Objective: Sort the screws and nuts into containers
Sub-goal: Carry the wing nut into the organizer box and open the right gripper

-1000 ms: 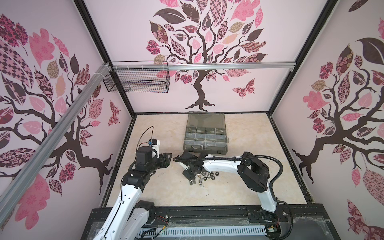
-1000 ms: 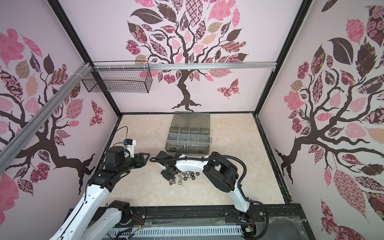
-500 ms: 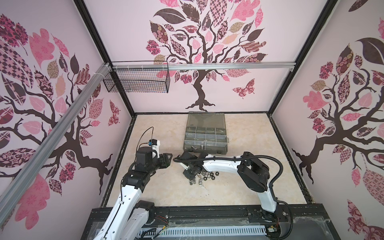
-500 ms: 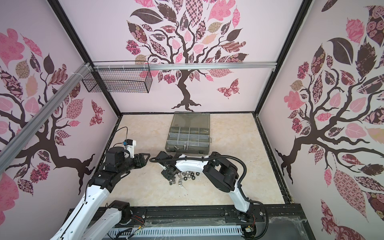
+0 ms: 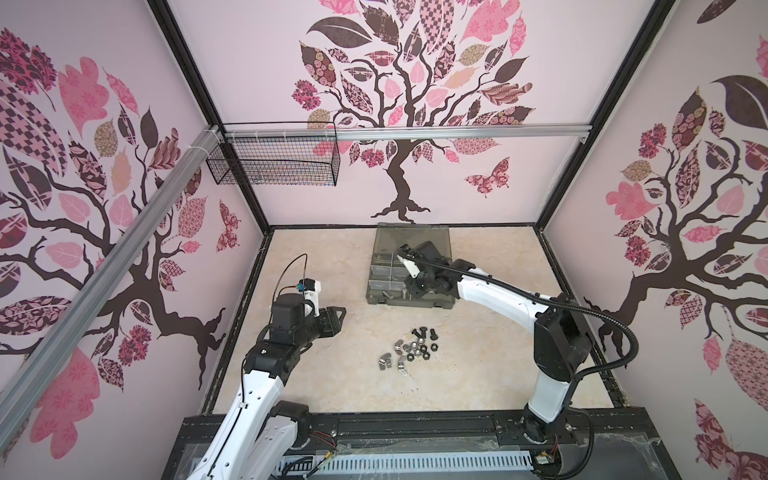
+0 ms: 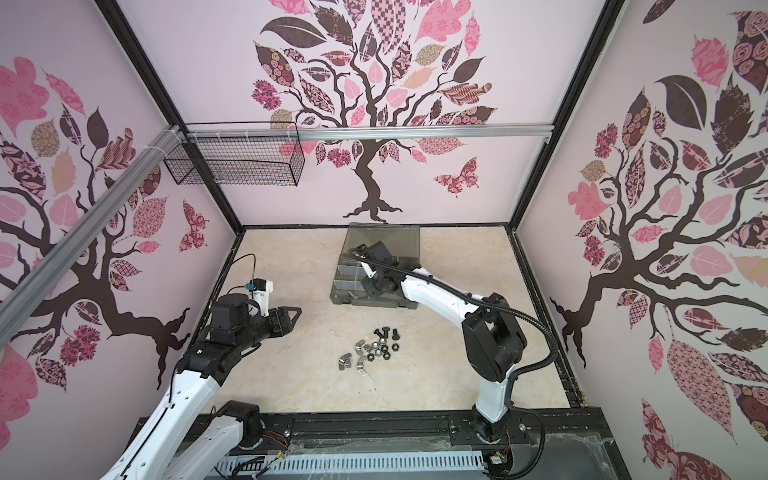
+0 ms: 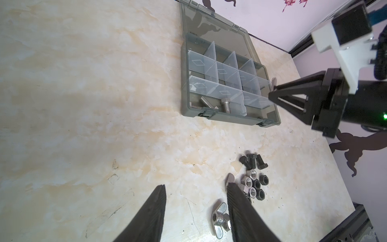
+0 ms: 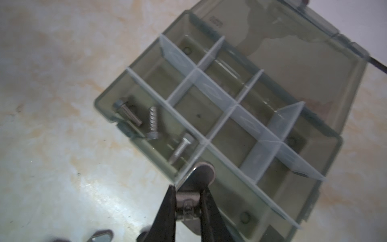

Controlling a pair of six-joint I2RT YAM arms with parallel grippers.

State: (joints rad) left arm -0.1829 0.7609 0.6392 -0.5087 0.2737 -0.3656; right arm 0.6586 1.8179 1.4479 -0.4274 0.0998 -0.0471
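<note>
Wing nut [image 8: 204,170] pinched in right hand [image 7: 271,96], arm extended over case [image 7: 230,120].

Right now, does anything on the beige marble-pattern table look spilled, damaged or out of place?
Nothing stands out. The open grey-green plastic organizer case sits flat, silver screws lie in one corner compartment, and the pile of black and silver nuts and screws is compact, merely unsorted.

Table [image 5: 324,257] bare left of organizer case [image 5: 415,237] in both top views: wide lane. Right arm [image 5: 494,291] slants over case's right half, right gripper [image 7: 271,96] over its lower row. Screws [image 5: 417,331] and nuts [image 5: 419,352] clutter centre, below case. Strip under them bare.
</note>
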